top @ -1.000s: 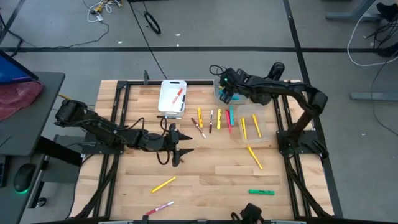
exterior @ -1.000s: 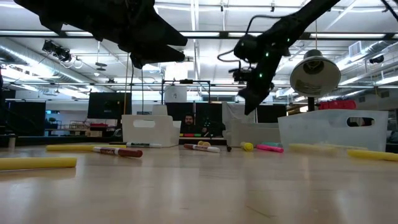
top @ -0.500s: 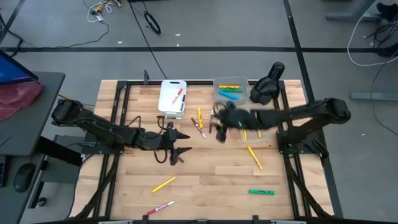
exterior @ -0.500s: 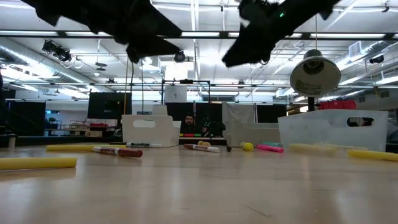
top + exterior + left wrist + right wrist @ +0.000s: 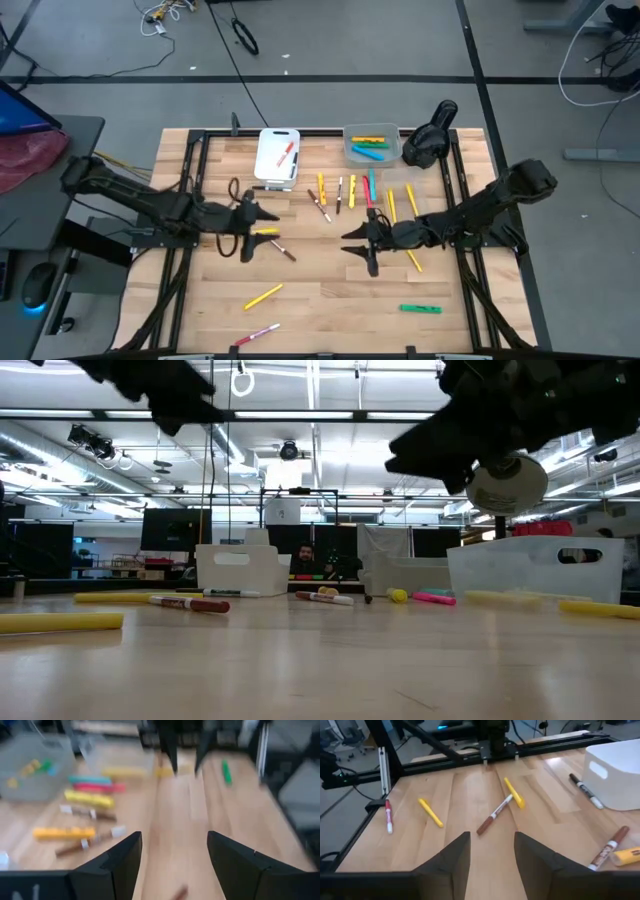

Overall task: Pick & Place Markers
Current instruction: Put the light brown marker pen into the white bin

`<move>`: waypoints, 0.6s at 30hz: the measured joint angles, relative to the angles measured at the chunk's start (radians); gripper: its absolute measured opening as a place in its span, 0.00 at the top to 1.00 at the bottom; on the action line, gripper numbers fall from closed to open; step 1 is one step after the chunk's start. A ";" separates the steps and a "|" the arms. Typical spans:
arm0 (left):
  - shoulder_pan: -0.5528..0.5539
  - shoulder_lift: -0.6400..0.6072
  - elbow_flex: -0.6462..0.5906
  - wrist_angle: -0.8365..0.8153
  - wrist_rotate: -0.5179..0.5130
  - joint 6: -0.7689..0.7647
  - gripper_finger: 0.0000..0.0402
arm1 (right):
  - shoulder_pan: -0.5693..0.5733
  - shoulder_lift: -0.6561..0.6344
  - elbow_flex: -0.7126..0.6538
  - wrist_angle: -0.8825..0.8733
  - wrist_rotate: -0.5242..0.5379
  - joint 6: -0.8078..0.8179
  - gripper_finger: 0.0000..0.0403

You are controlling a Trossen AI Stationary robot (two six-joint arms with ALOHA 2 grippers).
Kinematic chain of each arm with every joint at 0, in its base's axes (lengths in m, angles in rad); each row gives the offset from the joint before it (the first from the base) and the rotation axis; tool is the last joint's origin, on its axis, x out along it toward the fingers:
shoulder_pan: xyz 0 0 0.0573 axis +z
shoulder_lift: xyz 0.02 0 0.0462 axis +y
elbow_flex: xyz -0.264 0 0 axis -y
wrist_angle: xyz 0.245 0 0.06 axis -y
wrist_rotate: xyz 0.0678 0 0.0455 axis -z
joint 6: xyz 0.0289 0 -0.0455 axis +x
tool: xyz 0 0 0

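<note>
Several markers lie flat on the wooden table: a row of yellow, brown, teal and pink ones (image 5: 352, 190), a yellow one (image 5: 265, 232) and a brown one (image 5: 283, 250) near my left gripper, and a yellow (image 5: 263, 296), a pink (image 5: 257, 333) and a green one (image 5: 420, 308) toward the near edge. My left gripper (image 5: 252, 231) (image 5: 172, 862) is open over the table's left middle. My right gripper (image 5: 361, 247) (image 5: 492, 855) is open above bare wood at the middle and faces the left gripper. Neither holds anything.
A white bin (image 5: 277, 157) with a red marker inside and a grey bin (image 5: 372, 143) with yellow, green and blue markers stand at the far edge. Yellow markers (image 5: 400, 203) lie right of the row. A black frame (image 5: 185, 200) borders the table.
My right gripper has swung from above the grey bin at the far edge toward the near edge and left, and is now over the table's middle. My left gripper has drawn back toward the left edge; a yellow and a brown marker now show where it stood.
</note>
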 joint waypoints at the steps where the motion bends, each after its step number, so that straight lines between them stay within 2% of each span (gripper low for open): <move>1: -0.006 0.000 0.000 -0.050 0.011 0.000 0.42 | 0.000 0.008 -0.002 0.005 -0.002 0.001 0.62; 6: -0.030 0.069 -0.003 -0.182 0.070 0.003 0.42 | 0.000 0.011 -0.016 0.007 -0.026 0.019 0.62; 11: -0.032 0.197 0.000 -0.135 0.165 0.073 0.42 | 0.000 0.011 -0.014 0.047 -0.025 0.025 0.62; 18: -0.020 0.408 -0.001 -0.036 0.177 0.097 0.42 | 0.000 0.011 -0.014 0.061 -0.025 0.047 0.62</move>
